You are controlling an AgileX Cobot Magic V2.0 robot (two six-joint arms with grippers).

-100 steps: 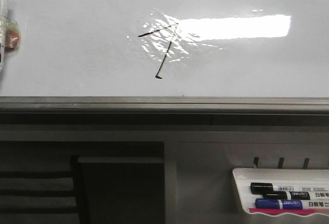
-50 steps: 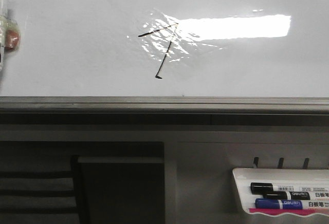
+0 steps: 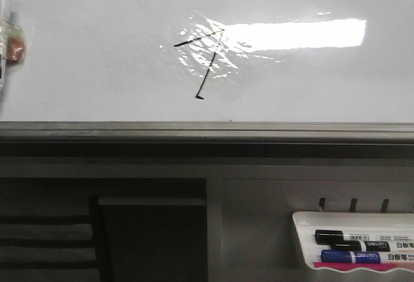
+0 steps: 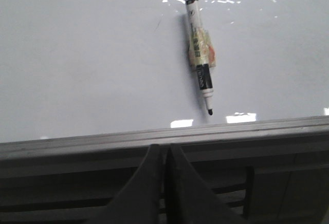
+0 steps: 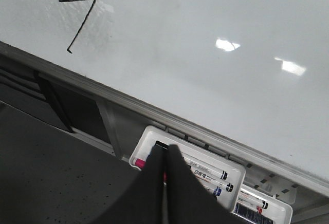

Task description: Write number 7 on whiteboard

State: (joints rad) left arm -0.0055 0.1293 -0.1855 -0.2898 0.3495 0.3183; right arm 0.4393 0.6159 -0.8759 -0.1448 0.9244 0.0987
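The number 7 (image 3: pixel 204 63) stands in thin black marker on the whiteboard (image 3: pixel 97 75), partly over the wrinkled glare patch. It also shows in the right wrist view as the number 7 (image 5: pixel 80 22) on the whiteboard (image 5: pixel 205 39). A black-tipped marker (image 4: pixel 200 53) with a yellowish wrap lies against the whiteboard (image 4: pixel 77 54), tip towards the grey rail; the front view shows the marker (image 3: pixel 6 36) at the far left edge. My left gripper (image 4: pixel 165 151) is shut and empty, below the rail. My right gripper (image 5: pixel 165 152) is shut in front of the marker tray. Neither gripper appears in the front view.
A small white tray (image 3: pixel 304 220) hangs at the lower right with a black marker (image 3: pixel 349 237) and a blue marker (image 3: pixel 352 256). In the right wrist view the tray (image 5: pixel 144 144) holds several markers. The grey metal rail (image 3: pixel 207 130) runs under the board, dark shelving below.
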